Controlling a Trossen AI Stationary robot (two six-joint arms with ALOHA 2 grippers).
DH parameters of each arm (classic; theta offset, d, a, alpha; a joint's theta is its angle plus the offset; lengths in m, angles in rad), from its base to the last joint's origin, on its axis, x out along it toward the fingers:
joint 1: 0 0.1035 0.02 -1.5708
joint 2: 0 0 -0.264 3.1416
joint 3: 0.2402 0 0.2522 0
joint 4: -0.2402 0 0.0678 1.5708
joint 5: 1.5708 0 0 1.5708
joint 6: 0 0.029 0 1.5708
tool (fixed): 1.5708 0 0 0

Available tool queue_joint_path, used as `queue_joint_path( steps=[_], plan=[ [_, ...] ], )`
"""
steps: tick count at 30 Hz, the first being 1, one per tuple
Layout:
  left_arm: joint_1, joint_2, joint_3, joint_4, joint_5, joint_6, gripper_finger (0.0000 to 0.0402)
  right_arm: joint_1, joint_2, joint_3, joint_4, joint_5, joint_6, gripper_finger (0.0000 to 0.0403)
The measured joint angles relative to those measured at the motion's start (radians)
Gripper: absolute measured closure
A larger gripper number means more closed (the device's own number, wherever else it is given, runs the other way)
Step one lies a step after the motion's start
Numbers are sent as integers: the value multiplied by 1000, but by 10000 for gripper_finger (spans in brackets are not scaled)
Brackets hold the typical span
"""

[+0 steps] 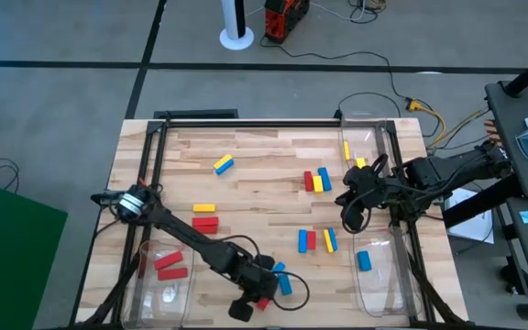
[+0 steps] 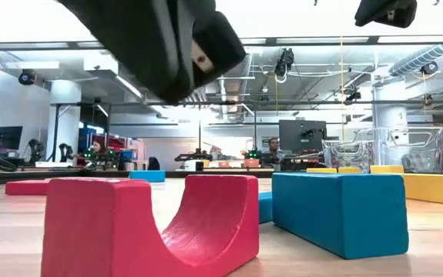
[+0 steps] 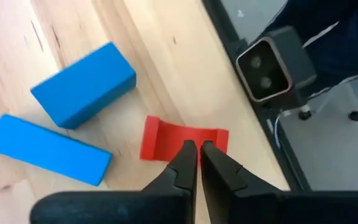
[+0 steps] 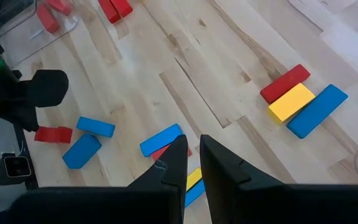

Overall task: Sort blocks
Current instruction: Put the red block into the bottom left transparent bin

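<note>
Half the red arch block [image 3: 166,138] hides behind left claw [image 3: 197,149]

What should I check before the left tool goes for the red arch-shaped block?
1. Left tool above the red arch-shaped block: ok.
2. Its fingers open enough to grasp: not ok, shut.
3. Block resting free on the wooden table: ok.
4. Nearest blue rectangular block apart from it: ok.
5. Right tool out of the way: ok, empty, over the table's right side.
</note>
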Motion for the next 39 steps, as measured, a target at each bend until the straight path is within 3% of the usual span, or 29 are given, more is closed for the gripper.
queue_joint_path(
  steps=[6,11,17,21,26,32,39],
  plan=[
    [-2,0,1,12,0,-5,347,0,0,0,0,0,7,369],
    [-2,1,1,13,-2,18,265,0,0,0,0,0,7,369],
    [-12,8,2,15,-146,96,151,0,0,0,0,0,7,369],
    [-14,8,2,20,-148,98,100,0,0,0,0,0,11,369],
    [-28,8,2,20,-61,98,85,0,0,0,0,0,14,369],
    [-54,23,-1,43,-50,105,90,0,0,-2,-1,0,14,369],
    [-56,53,0,59,-170,82,88,0,0,-4,0,0,21,369]
  ],
)
